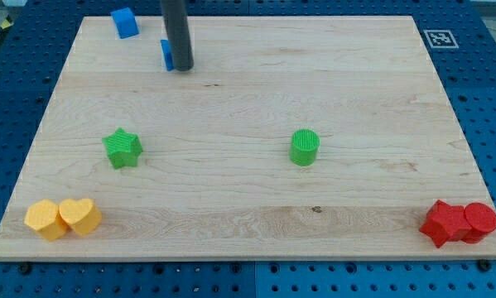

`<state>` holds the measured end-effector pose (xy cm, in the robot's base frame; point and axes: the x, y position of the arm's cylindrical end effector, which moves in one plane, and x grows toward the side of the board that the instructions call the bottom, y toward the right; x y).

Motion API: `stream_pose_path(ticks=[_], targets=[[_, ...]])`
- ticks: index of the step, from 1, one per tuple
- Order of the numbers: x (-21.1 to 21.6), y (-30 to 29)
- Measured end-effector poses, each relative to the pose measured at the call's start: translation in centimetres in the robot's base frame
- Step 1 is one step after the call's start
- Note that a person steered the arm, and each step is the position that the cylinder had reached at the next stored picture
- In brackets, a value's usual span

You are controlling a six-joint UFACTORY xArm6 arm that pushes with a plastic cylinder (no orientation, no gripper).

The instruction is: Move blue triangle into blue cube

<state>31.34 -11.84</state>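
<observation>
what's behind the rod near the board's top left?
A blue block, presumably the blue triangle, peeks out on the view's left of the rod; the rest is covered, so its shape can't be confirmed. My tip sits against it. The blue cube lies apart, up-left.

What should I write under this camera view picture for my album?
My tip touches the half-hidden blue triangle, with the blue cube up-left.

We see a pale wooden board [248,165] with visible grain, matt. Just left of my tip [182,69], the blue triangle [166,54] looks like matt plastic; the rod is dark and dull.
</observation>
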Motion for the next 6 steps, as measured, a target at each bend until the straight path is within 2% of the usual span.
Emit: stream_pose_path(ticks=[2, 3, 4, 5, 6], targets=[[-0.5, -5.5], [-1.1, -5.1], [-0.8, 2.1], [-2.8, 4.2], [-3.3, 2.3]])
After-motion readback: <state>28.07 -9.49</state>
